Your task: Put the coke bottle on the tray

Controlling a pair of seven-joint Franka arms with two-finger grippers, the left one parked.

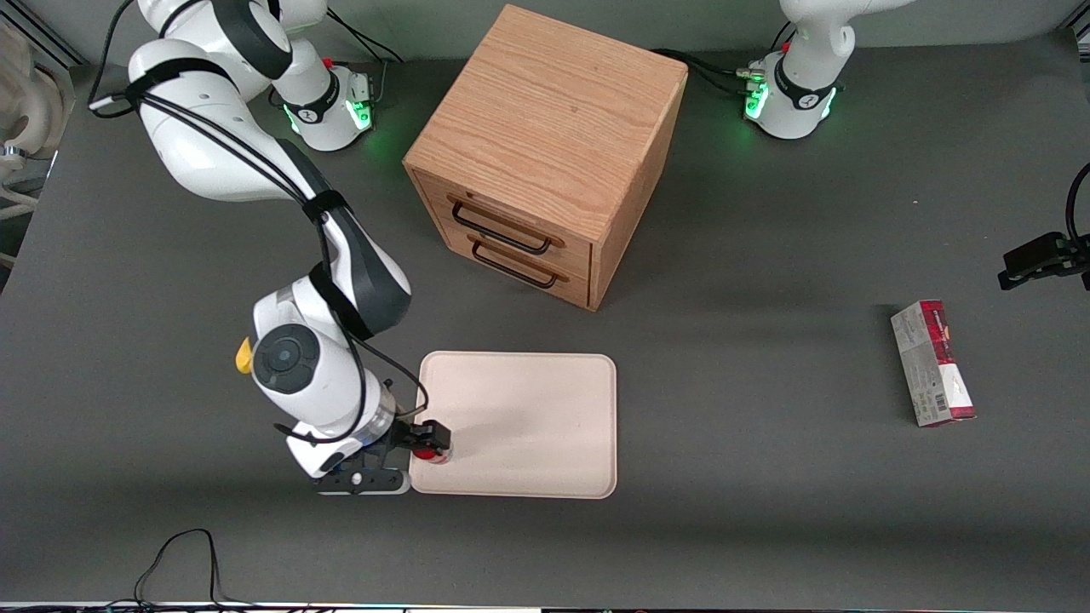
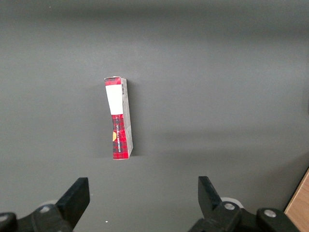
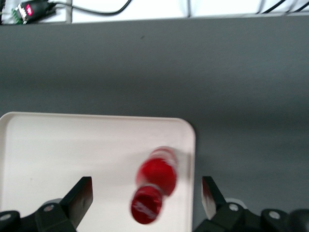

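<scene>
One bottle: the coke bottle (image 3: 153, 189) stands on the tray (image 1: 528, 400), just inside the corner nearest the working arm and the front camera; in the wrist view its red cap shows from above and its outline is smeared, so whether it stands quite steady I cannot tell.
Claw: the claw (image 3: 147, 200) hangs directly over the bottle, its fingers (image 3: 79, 195) spread wide with clear air on each side of the bottle; it grips nothing.
Step in hand: judged as the release just made, with the retreat under way.
How to do it well: lift straight up, keeping both fingers off the neck, since a sideways brush could tip a narrow bottle so close to the low rim.
Surface: dark grey and matte; a wooden drawer box (image 1: 545, 153) stands farther from the front camera than the tray; a red-and-grey carton (image 1: 932, 362) lies toward the parked arm's end.
Room: cables trail along the surface's near edge.
</scene>
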